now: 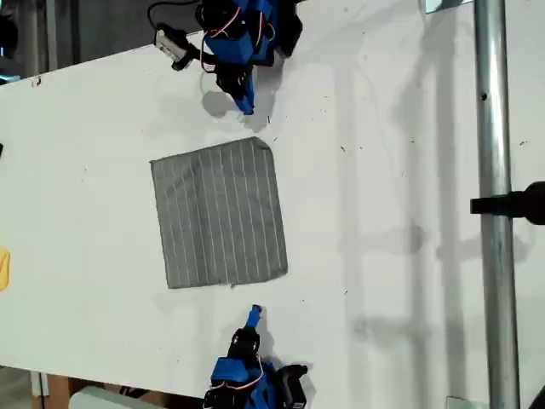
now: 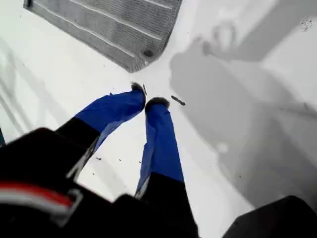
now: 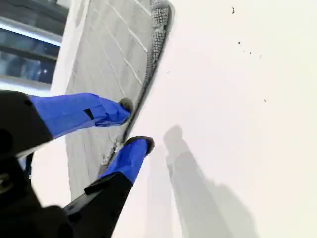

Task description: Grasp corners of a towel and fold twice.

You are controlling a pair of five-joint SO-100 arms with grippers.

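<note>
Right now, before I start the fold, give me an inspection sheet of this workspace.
Surface: white table, fine dark specks, soft shadows.
Job's things: towel flat and unfolded; its corners all lie down, none gripped.
Clutter: yellow object at the exterior view's left edge; small dark scrap near my first gripper.
Grippers: my first gripper is almost shut, empty, just short of a towel corner. My second gripper is open, the towel's hem showing between the jaws; contact cannot be judged.
Cables: black cable with a connector by the arm at the exterior view's top.
Surroundings: metal pole with a black clamp.
</note>
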